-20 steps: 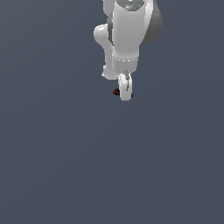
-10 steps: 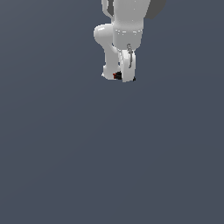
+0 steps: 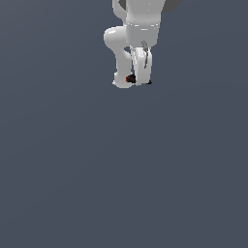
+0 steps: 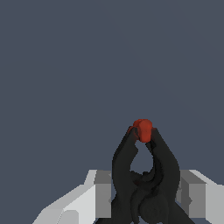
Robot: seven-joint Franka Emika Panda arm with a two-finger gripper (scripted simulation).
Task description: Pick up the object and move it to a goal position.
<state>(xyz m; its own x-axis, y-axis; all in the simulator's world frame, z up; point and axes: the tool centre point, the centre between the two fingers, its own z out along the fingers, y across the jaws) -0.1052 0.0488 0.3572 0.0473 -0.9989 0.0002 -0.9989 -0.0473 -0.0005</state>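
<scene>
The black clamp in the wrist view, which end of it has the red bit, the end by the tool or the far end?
The far end: the clamp carries its red tip where its two black arms meet, away from the tool.

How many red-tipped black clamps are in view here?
1. The small black clamp with a red tip sits between the white pincer's fingers, near the top of the exterior view. Nothing else shows on the grey floor; the arm could hide something.

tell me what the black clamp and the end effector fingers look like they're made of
Clamp: looks like matte black plastic, no shine; its red tip looks like soft rubber or vinyl, though a render can't confirm. End effector fingers: flat grey-white, painted metal or hard plastic, no wear.
</scene>
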